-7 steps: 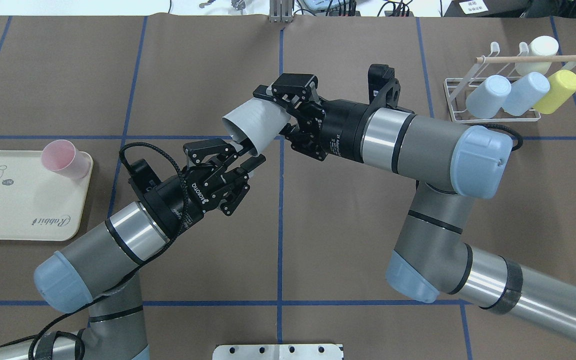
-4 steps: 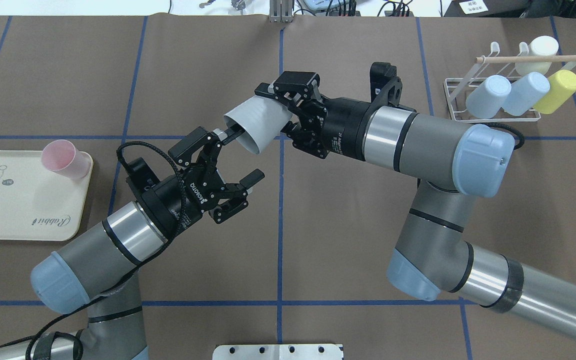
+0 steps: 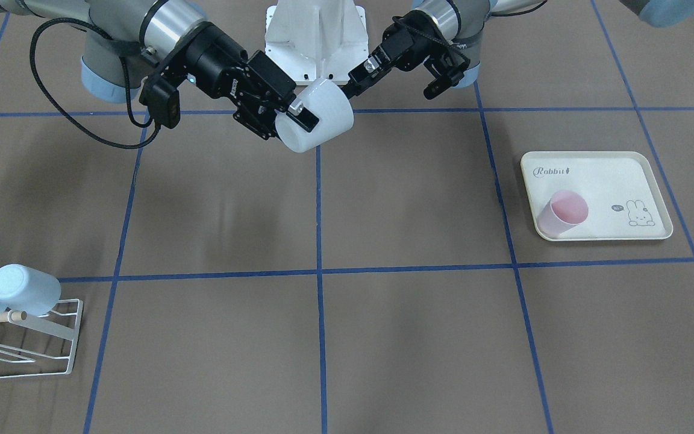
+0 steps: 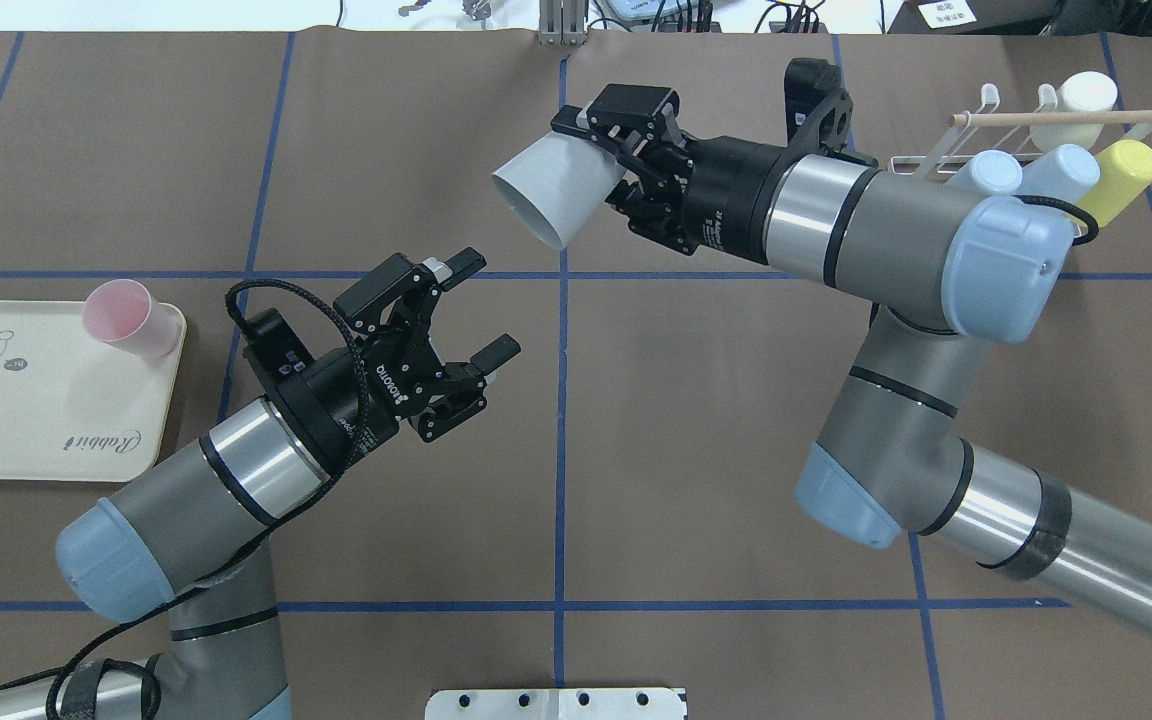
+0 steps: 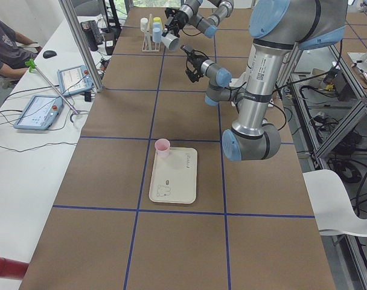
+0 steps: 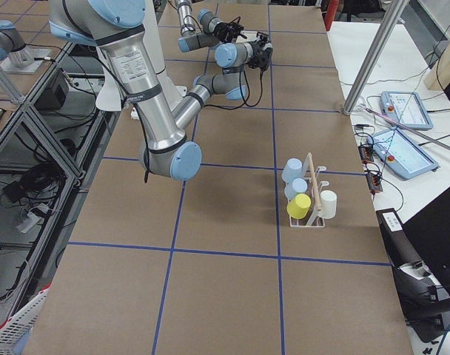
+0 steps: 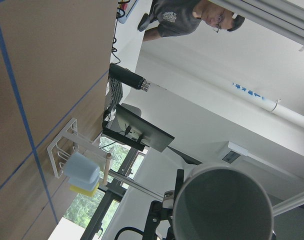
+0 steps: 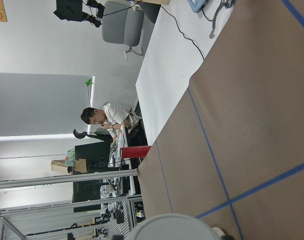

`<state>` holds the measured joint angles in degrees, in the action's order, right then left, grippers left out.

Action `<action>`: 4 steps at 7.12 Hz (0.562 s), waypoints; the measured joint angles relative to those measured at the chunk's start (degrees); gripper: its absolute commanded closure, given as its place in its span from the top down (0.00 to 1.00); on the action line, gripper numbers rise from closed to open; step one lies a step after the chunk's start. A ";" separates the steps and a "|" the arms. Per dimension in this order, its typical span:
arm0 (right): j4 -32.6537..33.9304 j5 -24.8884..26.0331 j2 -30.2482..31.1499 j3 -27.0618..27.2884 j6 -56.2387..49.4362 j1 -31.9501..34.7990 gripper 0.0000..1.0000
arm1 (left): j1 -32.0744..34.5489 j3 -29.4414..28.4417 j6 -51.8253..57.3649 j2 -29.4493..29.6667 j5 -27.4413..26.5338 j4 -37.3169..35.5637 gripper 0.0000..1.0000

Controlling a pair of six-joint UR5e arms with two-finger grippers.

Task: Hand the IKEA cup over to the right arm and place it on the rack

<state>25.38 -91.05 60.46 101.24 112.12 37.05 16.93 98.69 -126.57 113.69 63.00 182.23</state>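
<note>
Handover looks done to me. The right tool (image 4: 596, 165) is clamped on the closed end of the white IKEA cup (image 4: 551, 195), so the cup is up in the air over the far middle of the table (image 4: 736, 400), mouth pointing away from the wrist. The left tool (image 4: 484, 305) is spread wide with nothing in it, well apart from the cup.

So the step in hand is the carry to the rack (image 4: 911, 165) at the far right corner. My two cents on doing it well:

- The rack is crowded already: two pale blue cups (image 4: 1061, 170), a yellow cup (image 4: 1121, 175) and a cream cup (image 4: 1081, 95), plus the wooden dowel (image 4: 1056, 118) across the top. A couple of capped prongs (image 4: 986, 95) at the back look bare, so I'd aim there.
- From overhead the right arm's wrist joint sits right over the front of the rack. I'd swing wide so the elbow and that loose cable loop don't clip the parked cups.
- The mouth has to end up facing down along the prong, so turn the wrist before closing in, not over the rack.
- The grip is only on the base end, so go slow and slide it on along the prong's angle. Let go only once it's seated.

The pink cup (image 4: 126, 318) on the rabbit-print tray (image 4: 36, 420) is far off at the left.
</note>
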 measured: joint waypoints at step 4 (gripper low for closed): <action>9.79 0.90 -0.11 -2.63 -13.23 9.62 0.00 | 0.58 3.81 12.77 -0.20 0.01 -10.89 1.00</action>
<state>35.17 -90.15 60.36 98.61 98.88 46.67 17.52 102.51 -113.80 113.48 63.02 171.34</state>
